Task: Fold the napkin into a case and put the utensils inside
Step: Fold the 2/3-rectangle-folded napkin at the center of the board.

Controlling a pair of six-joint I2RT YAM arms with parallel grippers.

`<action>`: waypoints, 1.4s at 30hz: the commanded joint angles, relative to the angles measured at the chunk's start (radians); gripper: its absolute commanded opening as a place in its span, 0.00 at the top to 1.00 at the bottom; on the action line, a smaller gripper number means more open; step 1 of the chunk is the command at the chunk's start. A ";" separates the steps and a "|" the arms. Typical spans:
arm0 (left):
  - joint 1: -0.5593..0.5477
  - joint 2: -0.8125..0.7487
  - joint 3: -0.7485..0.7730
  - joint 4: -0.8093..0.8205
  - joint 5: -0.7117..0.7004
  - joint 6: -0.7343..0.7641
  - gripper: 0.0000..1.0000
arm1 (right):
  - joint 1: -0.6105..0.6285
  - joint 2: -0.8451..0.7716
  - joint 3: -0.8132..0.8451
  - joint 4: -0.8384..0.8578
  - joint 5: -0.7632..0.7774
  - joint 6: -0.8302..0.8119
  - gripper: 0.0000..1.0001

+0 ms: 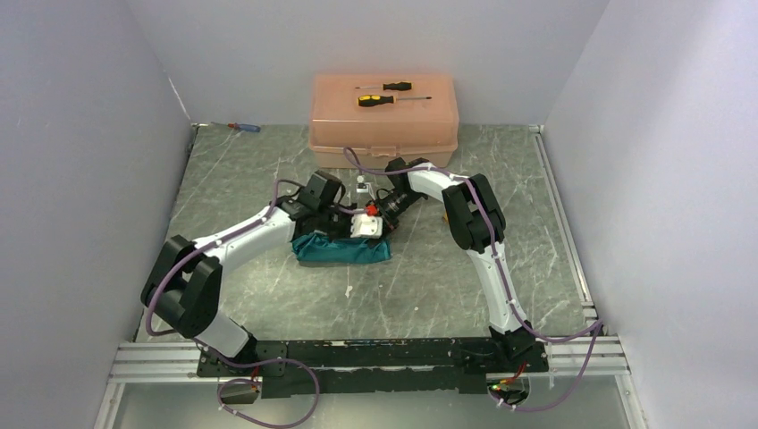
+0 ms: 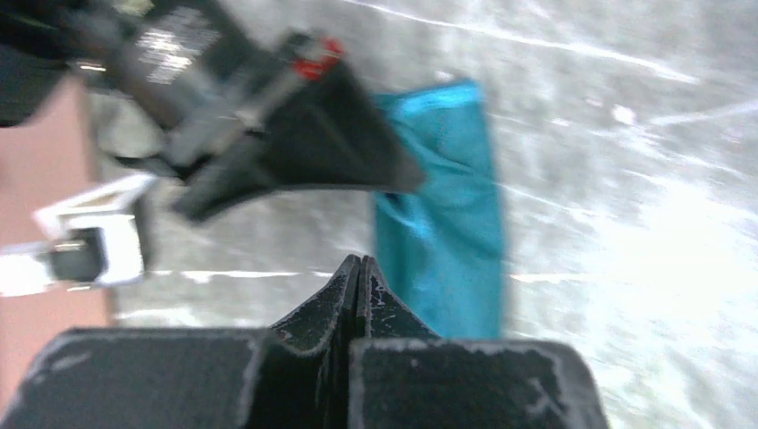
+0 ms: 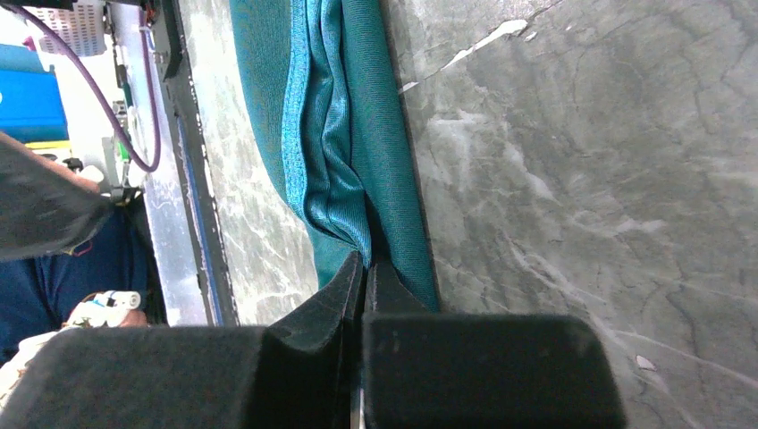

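From the top view I see the napkin (image 1: 342,249) lying as a folded strip on the counter (image 1: 420,277), near the peach box (image 1: 384,112), both arms meeting over its far edge. My left wrist view shows the left tool (image 2: 360,268) closed on nothing, tips just beside the cloth. On the right wrist view, the right tool (image 3: 365,268) is closed, pinching a fold of the napkin
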 commanded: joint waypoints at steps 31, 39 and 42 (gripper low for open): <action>0.030 0.043 -0.084 -0.089 0.171 -0.047 0.97 | -0.002 -0.006 -0.054 0.043 0.029 -0.033 1.00; 0.033 0.053 -0.168 0.064 0.054 0.010 0.97 | -0.002 -0.009 -0.051 0.037 0.021 -0.039 1.00; 0.033 0.061 -0.193 0.103 0.024 0.023 0.97 | -0.002 -0.013 -0.056 0.039 0.018 -0.040 1.00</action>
